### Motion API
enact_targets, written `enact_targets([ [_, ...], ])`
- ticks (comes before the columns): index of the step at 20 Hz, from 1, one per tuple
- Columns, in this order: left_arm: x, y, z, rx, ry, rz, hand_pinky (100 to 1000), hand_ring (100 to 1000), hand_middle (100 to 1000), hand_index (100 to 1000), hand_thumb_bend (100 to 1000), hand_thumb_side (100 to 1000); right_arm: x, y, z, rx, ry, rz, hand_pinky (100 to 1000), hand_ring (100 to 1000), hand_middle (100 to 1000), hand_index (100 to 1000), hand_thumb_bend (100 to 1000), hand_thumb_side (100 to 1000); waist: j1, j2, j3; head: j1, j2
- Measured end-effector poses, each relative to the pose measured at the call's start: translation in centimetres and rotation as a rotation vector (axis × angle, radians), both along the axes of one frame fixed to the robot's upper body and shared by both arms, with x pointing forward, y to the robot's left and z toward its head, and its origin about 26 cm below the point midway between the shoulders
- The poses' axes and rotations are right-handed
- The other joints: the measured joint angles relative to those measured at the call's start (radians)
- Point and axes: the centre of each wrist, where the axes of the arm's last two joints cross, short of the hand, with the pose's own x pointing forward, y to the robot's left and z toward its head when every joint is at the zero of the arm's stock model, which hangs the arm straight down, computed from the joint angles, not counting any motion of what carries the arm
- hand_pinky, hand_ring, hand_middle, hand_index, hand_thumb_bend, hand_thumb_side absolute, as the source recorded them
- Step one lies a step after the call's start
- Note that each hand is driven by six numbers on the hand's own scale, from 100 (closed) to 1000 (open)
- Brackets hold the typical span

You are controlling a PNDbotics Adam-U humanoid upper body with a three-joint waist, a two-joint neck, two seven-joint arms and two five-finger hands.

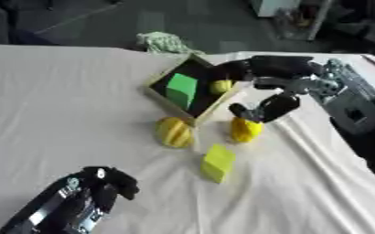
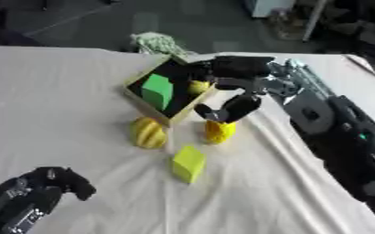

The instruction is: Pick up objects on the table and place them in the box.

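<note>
1. Right arm comes in from the right edge, forearm angled across the cloth-covered table (image 1: pixel 78 100) toward the box (image 1: pixel 192 114).
2. Right hand (image 1: pixel 275 80) sits at the box's near-right corner, fingers reaching over the rim toward a small yellow round piece (image 1: pixel 220 86) inside the box. Thumb hangs down, its tip in the air above a yellow object (image 1: pixel 245 129) standing on the cloth just beside the box. Fingers spread apart, nothing clasped.
3. Box is tilted diagonally; a green block (image 1: pixel 181 89) lies inside it.
4. On the cloth near the box: a ridged yellow rounded object (image 1: pixel 174 132) and a yellow-green block (image 1: pixel 218 163), apart from each other.
5. Left hand (image 1: pixel 103 185) hovers at lower left, fingers curled, holding nothing.
6. A pale green bundle (image 1: pixel 165 42) lies at the table's far edge.
</note>
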Motion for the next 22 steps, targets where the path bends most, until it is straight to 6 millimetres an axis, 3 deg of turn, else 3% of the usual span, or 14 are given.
enact_targets([
  [2,0.0,0.0,0.0,0.003,0.0,0.002,718,701,538,736,100,710,-0.2,-0.6,-0.4,-0.054,0.006,-0.035,874,909,971,1000,100,189,0.0,-0.001,0.0,0.002,0.0],
  [4,0.0,0.1,-0.1,0.003,0.001,0.003,718,700,538,736,100,710,-0.3,-1.1,-0.8,-0.101,0.009,-0.07,879,915,975,1000,122,255,0.0,-0.001,-0.002,0.005,0.0],
  [11,-0.1,0.1,-0.1,0.004,-0.002,0.007,719,700,538,736,100,708,0.8,-3.1,-3.4,-0.236,0.047,-0.192,875,914,969,1000,129,272,0.008,-0.001,-0.005,0.01,0.0],
  [22,-0.1,0.1,-0.1,0.006,-0.006,0.008,718,698,537,736,100,709,2.5,-5.3,-7.9,-0.246,0.118,-0.316,842,876,908,982,100,255,0.018,-0.001,-0.011,0.01,0.0],
])
